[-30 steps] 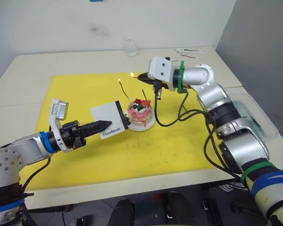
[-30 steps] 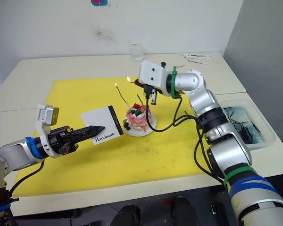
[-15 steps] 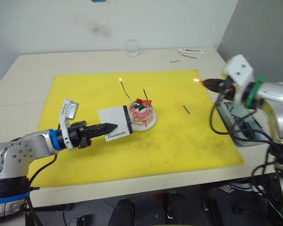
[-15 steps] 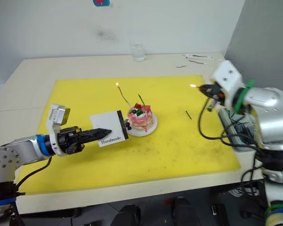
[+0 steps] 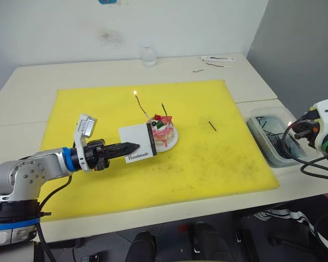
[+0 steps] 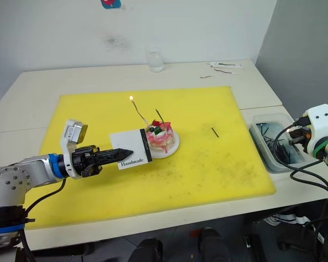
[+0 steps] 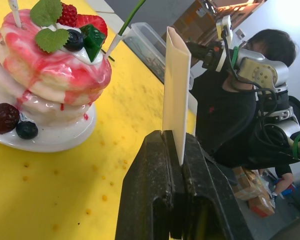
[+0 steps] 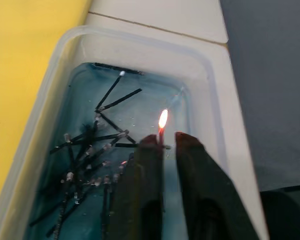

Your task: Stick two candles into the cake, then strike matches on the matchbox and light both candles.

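The right gripper [image 8: 162, 145] pinches a short, thin burning match [image 8: 161, 131] over the clear plastic water tub [image 8: 210, 75]. The flame could reach the gripper.

The left gripper [image 7: 174, 145] squeezes the flat white matchbox [image 5: 138, 143] beside the small pink cake [image 5: 163, 131]; it could bump it.

- The matchbox [image 5: 138, 144] is held up just left of the cake [image 5: 164, 129], in the left gripper.
- A match [image 5: 212, 125] is lying right of the cake.
- The tub [image 6: 275, 144] is sitting further right (off the mat [image 5: 208, 174]).
- A cup [image 5: 148, 55] is standing well behind the cake.

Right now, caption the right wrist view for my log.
Right claw holds a burning match over a water tray of spent matches.
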### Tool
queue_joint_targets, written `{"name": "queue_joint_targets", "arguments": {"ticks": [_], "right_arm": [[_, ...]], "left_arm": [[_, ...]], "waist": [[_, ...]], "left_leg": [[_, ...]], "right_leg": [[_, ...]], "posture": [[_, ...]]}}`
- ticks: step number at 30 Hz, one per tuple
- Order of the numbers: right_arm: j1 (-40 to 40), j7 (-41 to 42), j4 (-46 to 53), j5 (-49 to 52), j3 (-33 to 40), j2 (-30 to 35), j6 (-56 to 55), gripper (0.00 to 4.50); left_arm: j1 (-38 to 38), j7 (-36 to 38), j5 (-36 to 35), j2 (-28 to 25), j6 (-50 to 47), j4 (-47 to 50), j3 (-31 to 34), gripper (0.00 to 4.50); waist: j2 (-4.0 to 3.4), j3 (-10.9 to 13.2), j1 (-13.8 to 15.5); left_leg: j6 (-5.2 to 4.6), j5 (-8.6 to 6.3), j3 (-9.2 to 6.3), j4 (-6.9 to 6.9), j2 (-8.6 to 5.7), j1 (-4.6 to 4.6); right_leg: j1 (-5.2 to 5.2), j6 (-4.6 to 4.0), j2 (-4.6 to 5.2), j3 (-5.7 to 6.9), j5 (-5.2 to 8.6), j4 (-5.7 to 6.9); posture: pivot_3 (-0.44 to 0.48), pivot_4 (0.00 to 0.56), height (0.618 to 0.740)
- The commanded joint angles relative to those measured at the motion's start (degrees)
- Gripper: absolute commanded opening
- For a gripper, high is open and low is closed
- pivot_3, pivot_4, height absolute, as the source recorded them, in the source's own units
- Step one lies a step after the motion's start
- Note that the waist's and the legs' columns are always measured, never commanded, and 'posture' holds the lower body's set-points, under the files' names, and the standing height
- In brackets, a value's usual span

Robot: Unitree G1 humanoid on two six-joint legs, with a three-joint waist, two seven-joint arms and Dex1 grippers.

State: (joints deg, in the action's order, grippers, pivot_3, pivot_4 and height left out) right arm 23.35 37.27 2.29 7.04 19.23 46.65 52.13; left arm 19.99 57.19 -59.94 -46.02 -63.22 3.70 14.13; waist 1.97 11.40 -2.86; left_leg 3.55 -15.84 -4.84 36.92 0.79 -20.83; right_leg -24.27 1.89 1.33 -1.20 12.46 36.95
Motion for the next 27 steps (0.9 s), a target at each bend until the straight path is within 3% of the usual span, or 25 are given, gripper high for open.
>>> {"name": "queue_joint_targets", "arguments": {"ticks": [1,8,13,20,23,25,27], "right_arm": [[0.4,-0.2,1.6,2.4,2.2,1.1,-0.4,2.06],[4.1,-0.2,1.0,4.3,1.9,0.2,-9.4,4.48],[8.4,5.8,0.6,10.7,-4.4,-6.8,-13.0,4.48],[11.1,5.9,-13.9,9.0,-10.1,-15.0,-25.5,4.48],[11.7,3.8,-17.6,8.1,-11.4,-17.9,-29.0,3.87],[11.6,2.3,-18.4,7.3,-12.3,-19.6,-30.5,3.20],[11.7,1.5,-18.8,6.7,-13.1,-21.1,-31.6,3.20]], "left_arm": [[0.5,1.2,0.1,-0.3,0.8,0.4,0.7,0.00],[0.3,1.4,0.2,-0.2,0.7,0.6,0.9,0.00],[0.3,0.9,0.2,0.2,0.6,1.0,1.0,0.00],[0.3,-0.4,-0.2,0.9,0.4,1.7,1.6,0.00],[-0.3,-1.3,-1.0,1.0,0.0,2.6,2.4,0.00],[-0.7,-2.1,-1.5,1.0,-0.4,3.1,3.0,0.00],[-0.9,-2.6,-1.7,1.0,-0.5,3.3,3.3,0.00]], "waist": [[0.00,0.0,0.0],[-0.01,0.0,-0.1],[0.00,0.0,-0.4],[-0.01,0.0,0.0],[-0.02,0.0,0.1],[-0.02,0.0,0.1],[-0.03,0.0,0.0]], "left_leg": [[0.00,0.00,0.00,-0.01,0.00,0.00],[-0.01,-0.01,0.00,-0.02,0.00,-0.01],[-0.01,0.00,-0.02,-0.01,0.06,0.07],[-0.01,0.00,-0.08,0.00,0.02,-0.01],[-0.01,0.00,-0.08,-0.02,0.01,-0.03],[-0.01,0.00,-0.09,-0.04,0.02,-0.02],[-0.01,0.00,-0.08,-0.04,0.02,-0.02]], "right_leg": [[0.00,0.01,0.00,0.00,0.00,-0.01],[0.00,0.03,0.00,0.01,-0.01,-0.04],[0.03,0.04,-0.07,0.01,-0.02,0.02],[0.06,0.07,-0.02,0.06,-0.04,-0.05],[0.04,0.05,-0.01,0.07,-0.04,-0.06],[0.03,0.04,-0.01,0.06,-0.03,-0.05],[0.02,0.04,-0.01,0.06,-0.03,-0.04]], "posture": [[0.000,0.150,0.740],[0.000,0.150,0.740],[0.000,0.150,0.740],[0.000,0.150,0.740],[0.000,0.150,0.740],[0.000,0.150,0.740],[0.000,0.150,0.740]]}}
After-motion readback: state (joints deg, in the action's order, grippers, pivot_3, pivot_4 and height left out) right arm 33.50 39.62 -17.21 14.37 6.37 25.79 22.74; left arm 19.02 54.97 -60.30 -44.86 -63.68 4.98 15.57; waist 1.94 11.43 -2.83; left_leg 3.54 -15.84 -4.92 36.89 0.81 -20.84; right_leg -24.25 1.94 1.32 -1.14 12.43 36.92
